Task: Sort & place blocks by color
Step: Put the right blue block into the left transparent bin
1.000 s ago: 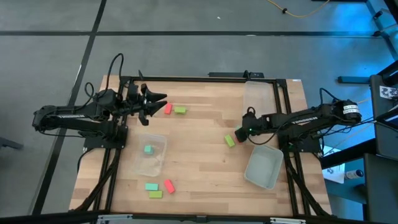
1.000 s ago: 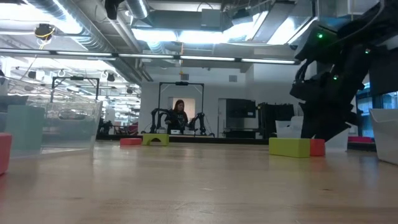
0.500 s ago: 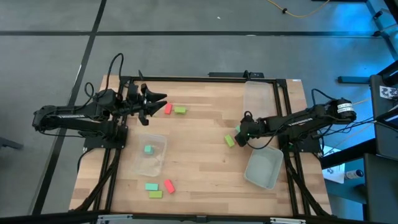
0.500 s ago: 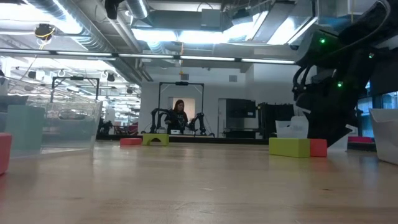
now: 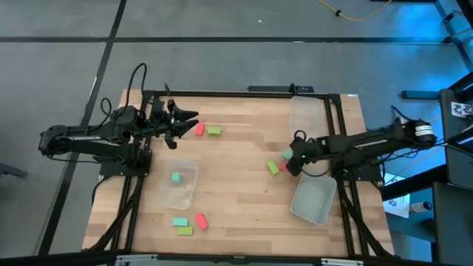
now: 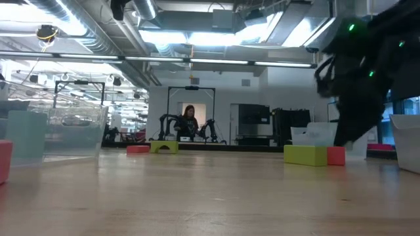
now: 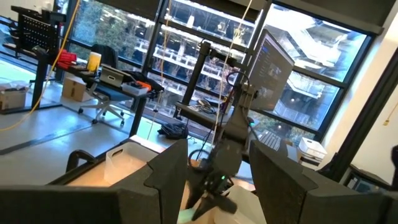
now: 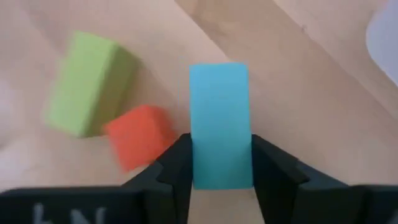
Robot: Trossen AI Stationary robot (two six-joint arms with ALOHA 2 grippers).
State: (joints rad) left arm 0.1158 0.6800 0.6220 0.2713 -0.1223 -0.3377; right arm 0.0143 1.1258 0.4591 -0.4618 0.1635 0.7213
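My right gripper [image 8: 221,163] is shut on a teal block [image 8: 219,112] near the table's right side [image 5: 290,158]. Just beyond it a lime block [image 8: 87,84] and a red block [image 8: 138,138] lie flat on the wood, touching each other [image 6: 305,155]. My left gripper [image 5: 185,121] waits open, raised over the far left, near a red block [image 5: 199,128] and a lime block [image 5: 213,131]. Another teal block [image 5: 177,177] lies inside a clear tub [image 5: 185,193]. A teal [image 5: 179,221], a lime [image 5: 184,230] and a red block [image 5: 199,220] lie near the front edge. My right gripper pinches the teal block's two long sides [image 8: 198,169] between its two fingers [image 8: 177,163], at the end nearest the wrist. The fingers slant steeply down and run along the block. The block juts out past the fingertips, apparently clear of the wood.
Two more clear tubs stand on the right: one at the far edge [image 5: 305,114], one tilted toward the near right corner [image 5: 312,199]. Bare wood lies across the table's middle. A person shows far off in the room [image 6: 189,121].
My right gripper has taken hold of the teal block beside the lime and red pair, rolled its wrist and risen a little from the table. The lime and red blocks stay where they were.
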